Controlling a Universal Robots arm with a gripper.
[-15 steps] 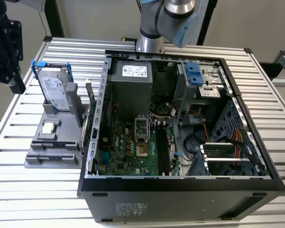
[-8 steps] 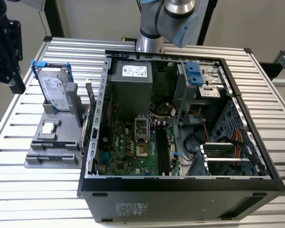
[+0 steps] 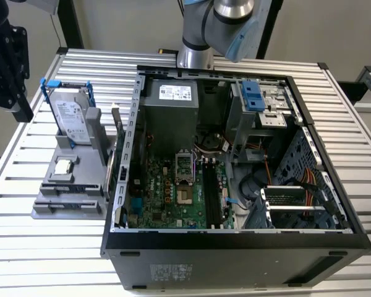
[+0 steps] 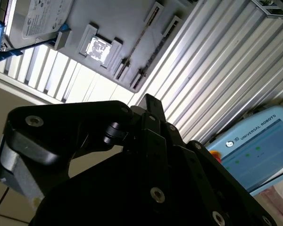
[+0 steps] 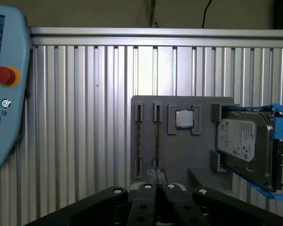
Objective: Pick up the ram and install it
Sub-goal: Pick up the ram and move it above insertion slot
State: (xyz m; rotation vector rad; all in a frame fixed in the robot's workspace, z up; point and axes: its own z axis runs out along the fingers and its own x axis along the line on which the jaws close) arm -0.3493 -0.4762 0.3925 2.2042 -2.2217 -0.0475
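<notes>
Nearest me, at the surface's (image 3: pixel 49 260) front edge, the open case (image 3: pixel 235 247) lies on its side with the board (image 3: pixel 167 192) showing. Its long black memory slots (image 3: pixel 213 195) look bare, so I judge that nothing has been installed.

Toward the surface's edge at the exterior view's left sits the grey fixture (image 5: pixel 179 155). The ram (image 5: pixel 140 141) stands on edge in a slot at the fixture's front end, seen as a thin strip. The second slot (image 5: pixel 156 141) just beside it shows a similar dark line, and I cannot tell if that is another stick. The square chip (image 5: pixel 183 118) sits mid-fixture, and the drive (image 5: pixel 243 141) is at its far end in a blue bracket.

The end effector (image 5: pixel 155 173) hangs high above the surface's edge on that same side, close by the fixture's ram end and looking back across it. Its fingers (image 4: pixel 151 101) appear pressed together with nothing between them.

By my reckoning the job has barely begun: the ram is ungrasped in its holder, and both the pick and the install are left.
</notes>
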